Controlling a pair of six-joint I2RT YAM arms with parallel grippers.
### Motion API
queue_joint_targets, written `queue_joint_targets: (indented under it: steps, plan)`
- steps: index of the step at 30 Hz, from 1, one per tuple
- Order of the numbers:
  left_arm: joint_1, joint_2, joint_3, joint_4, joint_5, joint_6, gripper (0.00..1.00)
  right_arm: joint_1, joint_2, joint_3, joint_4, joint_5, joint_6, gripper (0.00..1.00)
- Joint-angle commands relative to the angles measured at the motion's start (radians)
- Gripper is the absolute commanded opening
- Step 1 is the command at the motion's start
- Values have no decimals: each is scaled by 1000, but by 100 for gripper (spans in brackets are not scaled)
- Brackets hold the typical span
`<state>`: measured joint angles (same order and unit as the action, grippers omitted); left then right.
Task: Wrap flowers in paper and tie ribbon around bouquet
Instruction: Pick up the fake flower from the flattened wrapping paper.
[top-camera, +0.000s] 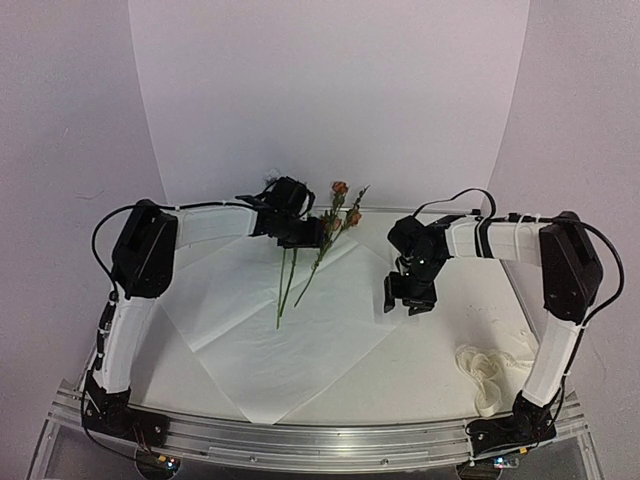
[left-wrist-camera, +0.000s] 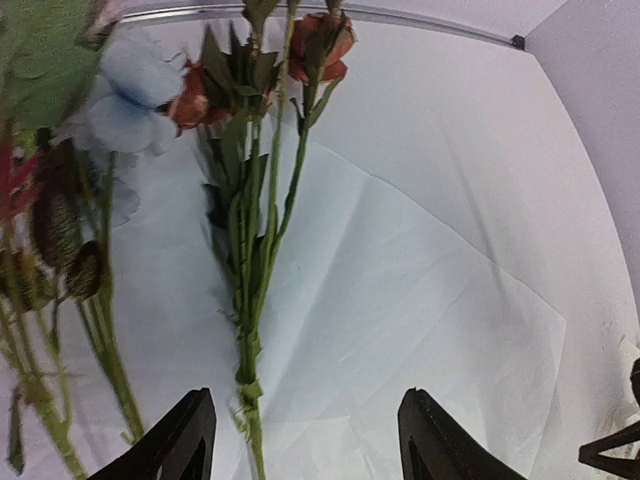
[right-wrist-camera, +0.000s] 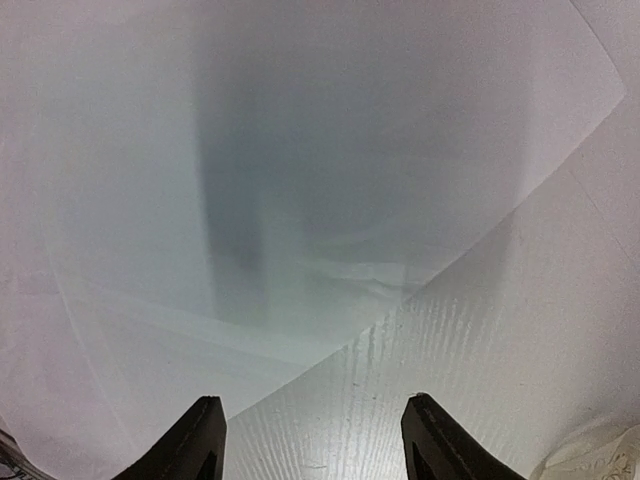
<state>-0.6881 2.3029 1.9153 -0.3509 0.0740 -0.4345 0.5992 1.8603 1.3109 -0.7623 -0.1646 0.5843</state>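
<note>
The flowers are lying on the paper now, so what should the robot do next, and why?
Probably lower the open right gripper onto the paper edge beneath it and pinch it, ready to fold. The flowers already lie on the sheet, the left gripper is open and empty too, and the ribbon lies by the right arm's base.

Two robot arms, one left arm (top-camera: 140, 270) and one right arm (top-camera: 560, 285), share one table (top-camera: 440, 360). On it are one sheet of white paper (top-camera: 270, 345), one small bunch of flowers (top-camera: 335, 222) and one cream ribbon (top-camera: 483, 372) in a single heap.
</note>
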Motion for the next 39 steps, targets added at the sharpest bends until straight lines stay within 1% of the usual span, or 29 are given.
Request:
queue_joint_targets:
  steps: [1,4,6,11,19,22,25,29,30,39]
  plan:
    - [-8,145,218,-116,-94,73,66,-25,-116,-72,7,31,13,62]
    - [-8,231,322,-141,-134,93,65,-31,-167,-113,11,30,10,62]
    - [-9,267,358,-144,-176,103,63,-32,-194,-136,12,31,9,62]
    - [-10,300,361,-99,-211,133,57,-33,-240,-175,14,33,0,62]
    - [-30,338,380,-47,-210,184,41,-33,-260,-192,14,41,-7,62]
    - [-31,350,397,-42,-193,185,34,-32,-262,-194,13,43,-9,62]
    - [-31,362,411,-42,-179,181,20,-33,-264,-196,12,44,-11,62]
    - [-31,338,397,-16,-160,184,2,-33,-272,-198,12,46,-14,62]
    - [-31,329,387,-5,-156,184,0,-33,-273,-199,12,46,-15,62]
    - [-30,201,327,76,-107,167,0,-39,-292,-209,12,58,-24,62]
